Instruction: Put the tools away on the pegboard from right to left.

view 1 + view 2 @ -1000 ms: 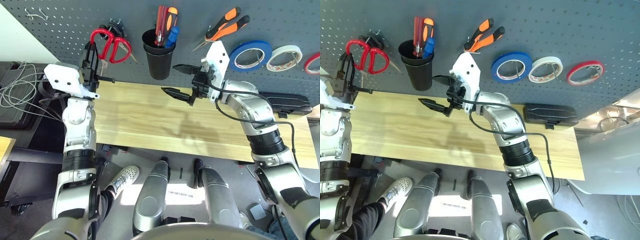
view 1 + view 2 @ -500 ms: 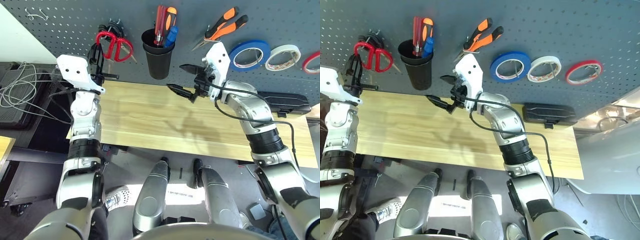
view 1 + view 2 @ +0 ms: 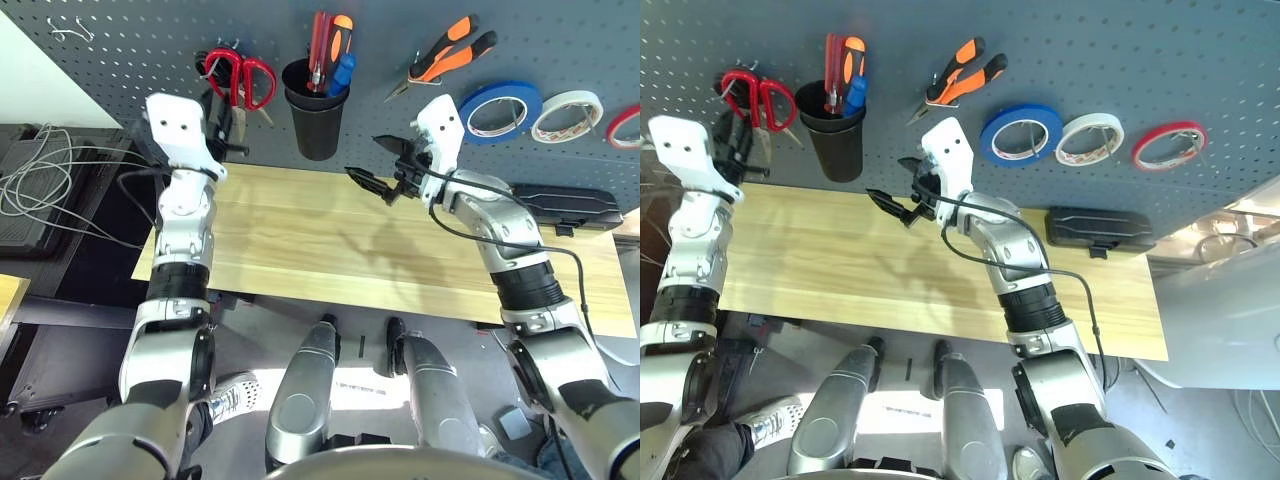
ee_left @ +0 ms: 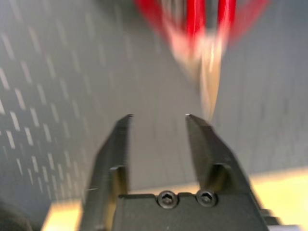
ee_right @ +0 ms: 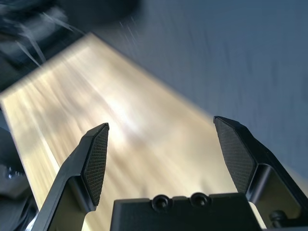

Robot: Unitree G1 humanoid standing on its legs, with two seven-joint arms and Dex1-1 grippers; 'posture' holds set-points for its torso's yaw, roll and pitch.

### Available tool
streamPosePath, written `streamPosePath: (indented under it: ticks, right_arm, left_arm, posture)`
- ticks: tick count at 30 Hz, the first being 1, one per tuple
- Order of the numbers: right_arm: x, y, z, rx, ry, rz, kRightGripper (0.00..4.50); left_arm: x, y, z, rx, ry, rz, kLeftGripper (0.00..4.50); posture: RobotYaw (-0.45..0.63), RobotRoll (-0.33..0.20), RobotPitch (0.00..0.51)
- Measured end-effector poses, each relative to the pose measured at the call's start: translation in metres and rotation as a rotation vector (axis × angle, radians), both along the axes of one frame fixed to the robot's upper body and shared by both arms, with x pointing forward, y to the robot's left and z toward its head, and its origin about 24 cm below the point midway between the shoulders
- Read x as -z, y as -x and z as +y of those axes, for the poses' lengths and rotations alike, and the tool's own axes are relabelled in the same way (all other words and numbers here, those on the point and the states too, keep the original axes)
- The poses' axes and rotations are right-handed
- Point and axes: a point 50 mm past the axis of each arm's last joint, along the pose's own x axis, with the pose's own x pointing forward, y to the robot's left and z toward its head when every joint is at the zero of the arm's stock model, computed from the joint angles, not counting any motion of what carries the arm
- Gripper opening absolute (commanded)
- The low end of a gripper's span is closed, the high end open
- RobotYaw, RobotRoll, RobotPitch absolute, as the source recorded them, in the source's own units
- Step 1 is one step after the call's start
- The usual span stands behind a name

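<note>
The red-handled scissors [image 3: 243,79] hang on the dark pegboard [image 3: 120,40] at its left, blurred in the left wrist view [image 4: 195,24]. My left gripper [image 3: 225,108] is just below them, open, with nothing between its fingers [image 4: 120,139]. The blue-handled screwdriver [image 3: 345,70] stands in the black cup [image 3: 318,125]. The orange-and-black pliers [image 3: 450,50] and the blue tape roll [image 3: 500,110] hang further right. My right gripper [image 3: 385,165] hovers open and holds nothing over the wooden table [image 3: 300,240], below the pliers.
A white tape roll [image 3: 568,115] and a red one [image 3: 625,125] hang at the board's right end. A flat black box [image 3: 565,205] lies on the table's back right. Loose cables [image 3: 40,180] lie off the table's left edge.
My left gripper carried the red scissors down and right to the pegboard, then opened and let them go there. My right gripper edged slightly down toward the board.
</note>
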Motion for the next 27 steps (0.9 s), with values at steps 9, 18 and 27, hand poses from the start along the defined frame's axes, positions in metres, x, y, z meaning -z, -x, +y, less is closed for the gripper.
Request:
streamPosePath:
  ticks: [9, 18, 27]
  right_arm:
    - [0.036, -0.013, -0.052, 0.432, 0.130, 0.073, 4.50]
    - [0.055, -0.014, -0.108, 0.675, 0.194, 0.103, 4.50]
    - [0.057, -0.017, -0.138, 0.708, 0.203, 0.111, 4.50]
  left_arm:
    - [0.048, 0.017, -0.013, 0.026, 0.027, 0.218, 4.46]
    - [0.056, 0.009, -0.024, 0.038, 0.023, 0.313, 4.46]
    - [0.064, 0.004, -0.036, 0.038, -0.005, 0.348, 4.46]
  posture:
    - [0.13, 0.000, 0.309]
    - [0.10, 0.000, 0.316]
    - [0.06, 0.000, 0.316]
